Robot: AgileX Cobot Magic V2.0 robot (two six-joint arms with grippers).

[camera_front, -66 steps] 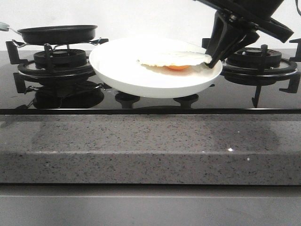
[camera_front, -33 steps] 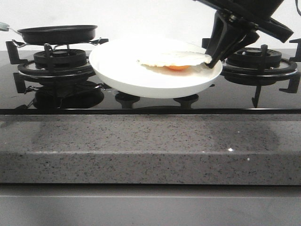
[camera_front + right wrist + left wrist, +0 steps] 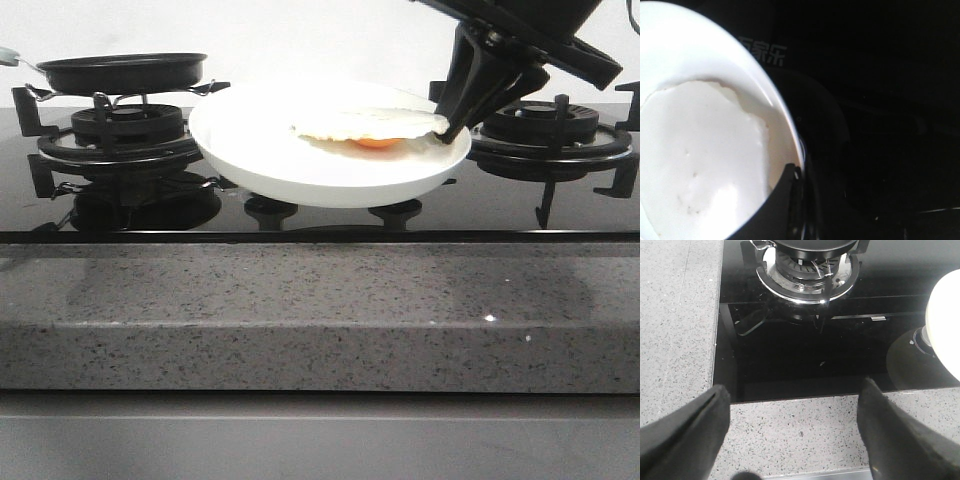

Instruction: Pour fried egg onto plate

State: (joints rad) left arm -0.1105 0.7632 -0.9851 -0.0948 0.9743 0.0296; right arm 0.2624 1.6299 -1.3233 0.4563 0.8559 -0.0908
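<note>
My right tool [image 3: 452, 122] pinches the right rim of the white plate, holding it lifted, the fried egg yolk down in it, above the middle of the worktop [image 3: 320, 310]. My left tool [image 3: 795, 432] is spread wide over the worktop's front edge, holding nothing.

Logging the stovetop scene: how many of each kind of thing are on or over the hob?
Fried egg: 1
Plate: 1
Frying pan: 1
Burner grates: 2, left and right
Total: 5
</note>
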